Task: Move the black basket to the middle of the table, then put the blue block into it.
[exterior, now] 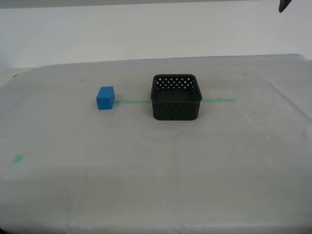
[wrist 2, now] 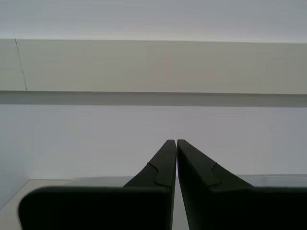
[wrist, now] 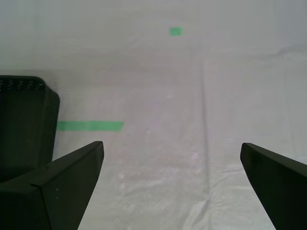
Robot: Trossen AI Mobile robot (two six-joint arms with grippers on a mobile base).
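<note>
1. Sitting upright on the green tape line (exterior: 131,102), the black basket (exterior: 176,97) was near the middle of the table (exterior: 146,175), so the first step looked done.
2. It was empty; its slightly longer side ran along the tape, opening upward.
3. The blue block (exterior: 105,97) stood apart from it, toward the exterior view's left, still to be put in.
4. My first gripper (wrist: 171,163) was wide open, holding nothing, beside the basket.
5. My second gripper (wrist 2: 171,143) was closed on nothing, facing a wall.
</note>
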